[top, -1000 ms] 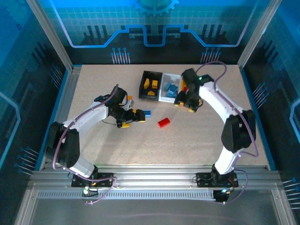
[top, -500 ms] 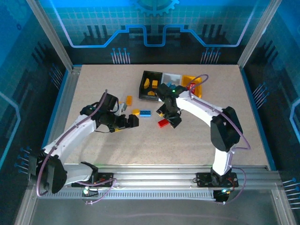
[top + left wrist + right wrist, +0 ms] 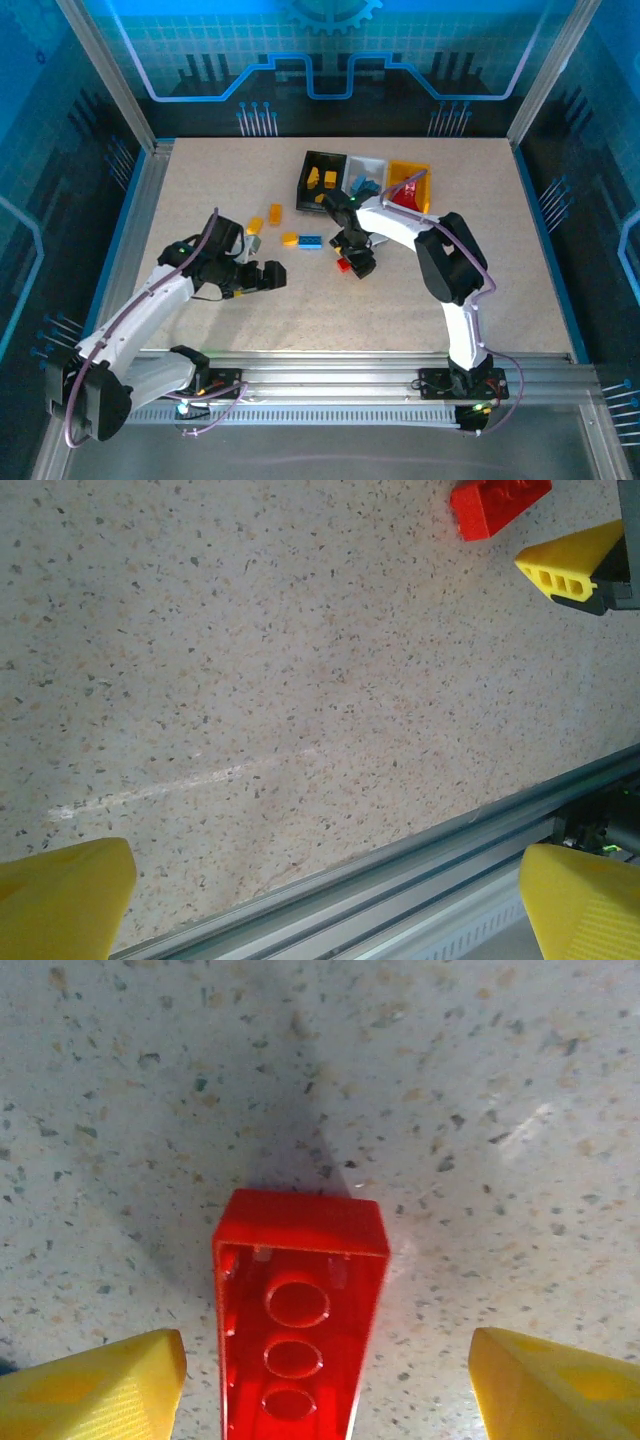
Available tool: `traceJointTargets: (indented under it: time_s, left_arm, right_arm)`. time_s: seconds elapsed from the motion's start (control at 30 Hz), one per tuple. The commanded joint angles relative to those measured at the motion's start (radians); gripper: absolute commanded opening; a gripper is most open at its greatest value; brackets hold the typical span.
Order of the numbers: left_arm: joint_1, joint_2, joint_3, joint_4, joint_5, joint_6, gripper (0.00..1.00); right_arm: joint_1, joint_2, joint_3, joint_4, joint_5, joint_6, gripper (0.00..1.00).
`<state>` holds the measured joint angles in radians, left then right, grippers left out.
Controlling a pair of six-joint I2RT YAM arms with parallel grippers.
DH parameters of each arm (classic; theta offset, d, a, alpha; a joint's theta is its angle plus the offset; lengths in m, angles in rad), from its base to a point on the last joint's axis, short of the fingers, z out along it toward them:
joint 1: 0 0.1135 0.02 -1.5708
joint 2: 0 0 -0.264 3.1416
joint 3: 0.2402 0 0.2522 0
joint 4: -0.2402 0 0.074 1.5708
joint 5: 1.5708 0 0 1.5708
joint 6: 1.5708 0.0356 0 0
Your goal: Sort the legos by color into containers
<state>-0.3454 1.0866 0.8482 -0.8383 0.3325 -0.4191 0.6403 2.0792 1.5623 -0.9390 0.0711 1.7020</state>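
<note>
A red lego [image 3: 300, 1320] lies upside down on the table between my right gripper's [image 3: 325, 1390] yellow fingers [image 3: 90, 1385], which stand open on either side without touching it. From above, the right gripper [image 3: 355, 262] sits over this red lego [image 3: 344, 265]. The black container [image 3: 304, 178] holds yellow legos, the white one [image 3: 368, 161] blue legos, and the yellow-orange one [image 3: 410, 168] something red. Loose yellow legos [image 3: 254, 226] and a blue lego [image 3: 311, 241] lie left of the middle. My left gripper [image 3: 270, 273] is open over bare table.
In the left wrist view the open left gripper [image 3: 320, 900] looks at speckled table, with the metal front rail [image 3: 450, 860] close by. The red lego [image 3: 498, 502] and a right fingertip [image 3: 570, 565] appear at the upper right.
My right arm swung from the containers down to the red lego on the table. My left arm drew back toward the near left, leaving the yellow and blue legos lying uncovered.
</note>
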Motion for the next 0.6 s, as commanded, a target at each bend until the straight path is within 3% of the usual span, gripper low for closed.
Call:
traceJointTargets:
  time_s: [0.0,0.57]
  left_arm:
    - [-0.006,-0.02,-0.012,-0.035,-0.015,0.002,0.99]
    - [-0.006,-0.016,-0.02,-0.012,0.006,-0.004,0.99]
  right_arm:
    - [-0.003,0.024,0.018,-0.01,0.003,0.037,0.74]
    - [-0.006,-0.143,-0.218,0.047,0.032,0.041,0.32]
